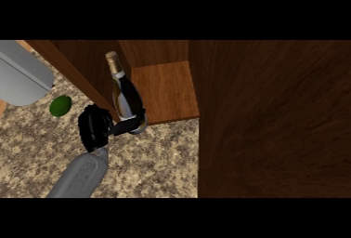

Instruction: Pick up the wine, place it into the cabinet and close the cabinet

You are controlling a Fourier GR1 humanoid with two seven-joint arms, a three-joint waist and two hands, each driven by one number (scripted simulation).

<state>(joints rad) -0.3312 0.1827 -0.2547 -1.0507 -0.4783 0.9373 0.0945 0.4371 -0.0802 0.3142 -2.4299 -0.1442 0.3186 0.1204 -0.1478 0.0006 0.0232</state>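
Gripped near its base by the fingers (134,124) of the left hand (96,128), the wine (125,95) is held at the open cabinet (168,90) mouth, neck angled inward over the shelf.

The dark glass wine bottle (125,93) has its base showing just below a finger of the black left hand (96,126). A grey rounded appliance (22,76) is cut off by the left edge.
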